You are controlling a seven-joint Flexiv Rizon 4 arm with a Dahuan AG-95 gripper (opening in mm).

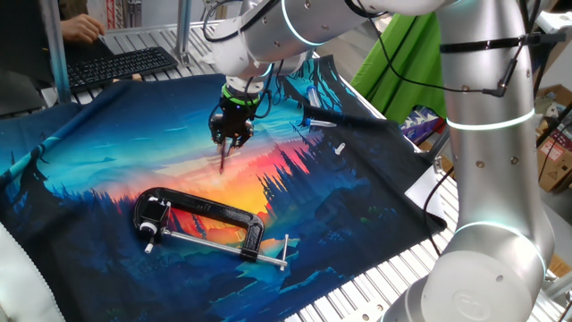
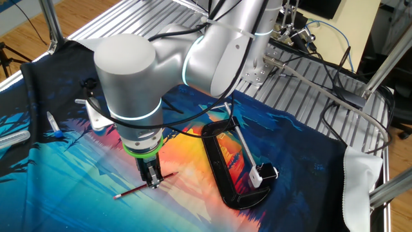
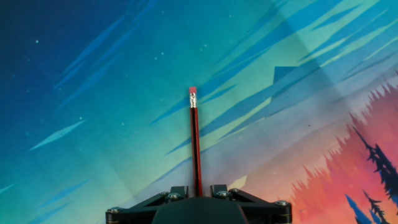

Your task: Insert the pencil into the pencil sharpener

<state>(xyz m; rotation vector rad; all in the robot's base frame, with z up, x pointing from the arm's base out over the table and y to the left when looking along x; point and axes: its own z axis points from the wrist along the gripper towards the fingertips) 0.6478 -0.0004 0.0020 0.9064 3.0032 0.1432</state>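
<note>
Right, status line by line:
End effector [image 1: 231,136]: open around the pencil [image 1: 222,159]; in the hand view both fingers [image 3: 179,191] stand clear of the shaft on either side, low in frame.
Pencil: thin, dark reddish-brown, with a pink eraser and a metal band at the far end in the hand view [image 3: 195,146]; in the other fixed view [image 2: 138,187] it sticks out sideways from the fingertips, its far end low over the mat; in one fixed view it points down from the gripper toward the orange patch; whether the tip touches the cloth, cannot tell.
Arm: silver, bent over the middle of the worktop, end effector [image 2: 152,178] pointing down.
Mat [image 1: 107,170]: printed cloth, blue sky, orange sunset, dark pine shapes, spread over the worktop.
C-clamp [image 1: 201,219]: black frame, silver screw rod, lying flat on the mat; near the gripper, apart from it; also seen in the other fixed view [image 2: 225,167].
Marker [image 2: 53,124]: small, blue-capped, lying on the mat's far blue side, well apart from the pencil.
Keyboard [image 1: 121,64]: black, beyond the mat's edge; 1 hand [image 1: 79,29] beside it.
Sharpener: cannot pick it out with certainty.
</note>
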